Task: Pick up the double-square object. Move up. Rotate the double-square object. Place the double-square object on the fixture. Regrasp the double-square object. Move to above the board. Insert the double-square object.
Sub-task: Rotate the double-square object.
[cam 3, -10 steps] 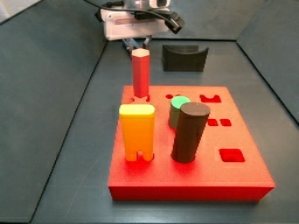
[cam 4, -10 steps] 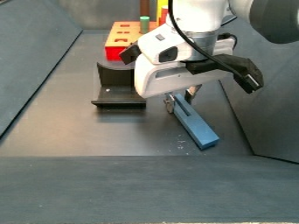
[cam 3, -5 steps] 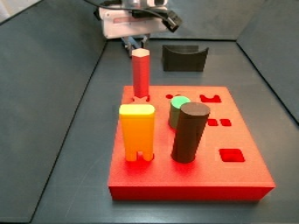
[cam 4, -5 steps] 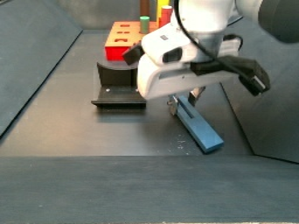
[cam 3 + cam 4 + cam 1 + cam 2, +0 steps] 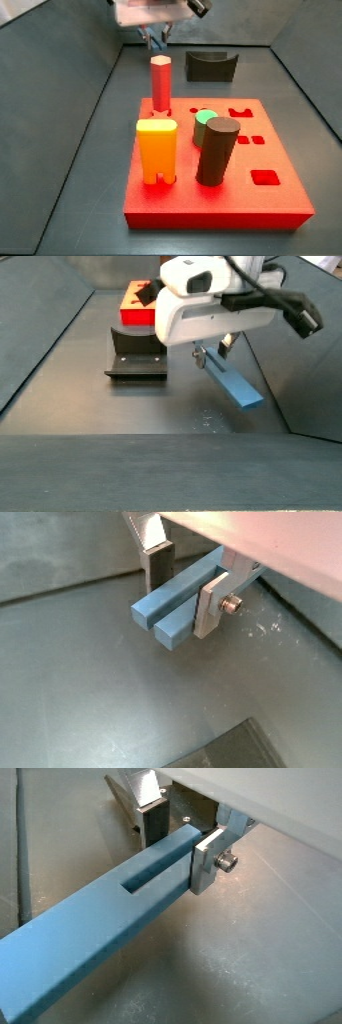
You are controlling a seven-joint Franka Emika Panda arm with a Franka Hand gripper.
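The tool [image 5: 210, 354] was clamped on one end of the blue bar [image 5: 234, 384], its two silver plates pressed against the bar's opposite sides in both wrist views, with no gap showing at the pads [image 5: 210, 604]. Compared with a second ago, when the bar's far end rested on the floor, the bar had come clear of the floor and hung about level, its free end toward the camera, in a side view; the tool had also risen toward the top of the frame [image 5: 158, 38]. I judged the pick-up done and the upward move under way, with the rotation next. The black fixture [image 5: 135, 361] sat near the tool on the floor, not touched by the bar, and appeared from the other side as a dark block with a curved recess [image 5: 211, 66]. The red board [image 5: 214, 165] lay well apart from the tool, carrying a red peg [image 5: 160, 84], an orange block [image 5: 156, 151] and a dark cylinder [image 5: 217, 151]. The wrist views showed in closer detail a groove along the bar's top face [image 5: 174, 600], a slot in it [image 5: 150, 876], and exactly how the plates seated. The side view over the board barely showed the bar, seen between the tool's fingers above the peg.
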